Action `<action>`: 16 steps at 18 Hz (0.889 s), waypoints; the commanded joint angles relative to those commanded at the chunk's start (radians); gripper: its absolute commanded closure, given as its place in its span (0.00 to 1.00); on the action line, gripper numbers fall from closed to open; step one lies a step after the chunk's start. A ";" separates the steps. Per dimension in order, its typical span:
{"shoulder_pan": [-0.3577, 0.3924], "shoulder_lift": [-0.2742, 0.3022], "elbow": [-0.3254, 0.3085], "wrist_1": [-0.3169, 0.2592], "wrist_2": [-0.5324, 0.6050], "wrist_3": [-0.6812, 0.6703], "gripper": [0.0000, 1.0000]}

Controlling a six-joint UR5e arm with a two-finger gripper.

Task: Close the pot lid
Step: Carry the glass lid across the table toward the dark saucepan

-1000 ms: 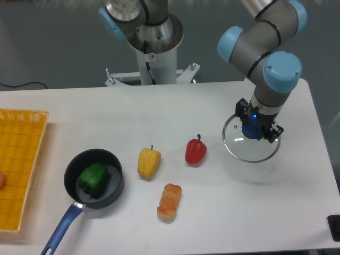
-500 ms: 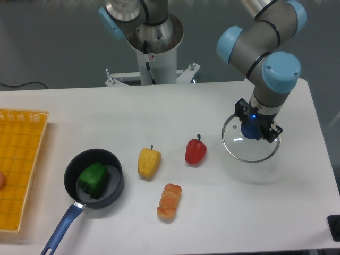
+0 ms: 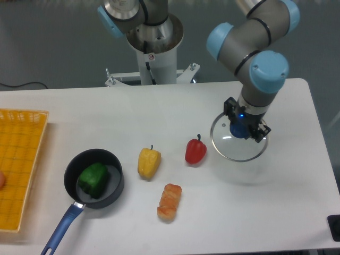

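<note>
Grey tubular arm (image 3: 249,40), light-blue joint caps, black tool (image 3: 242,125) with small blue light

You see a bright, evenly lit overhead view, light falling from above onto the white table (image 3: 159,111). Shadows stay soft and faint; the round transparent glass pot lid (image 3: 239,152) casts a pale one toward five o'clock. A small white glare streak sits on the glass. Focus is reasonably sharp throughout, edges undistorted.
</note>
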 joint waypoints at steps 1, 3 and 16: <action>-0.015 0.005 0.000 0.000 -0.002 -0.015 0.38; -0.049 0.005 -0.003 0.000 -0.002 -0.055 0.38; -0.147 0.049 -0.035 0.014 -0.135 -0.160 0.38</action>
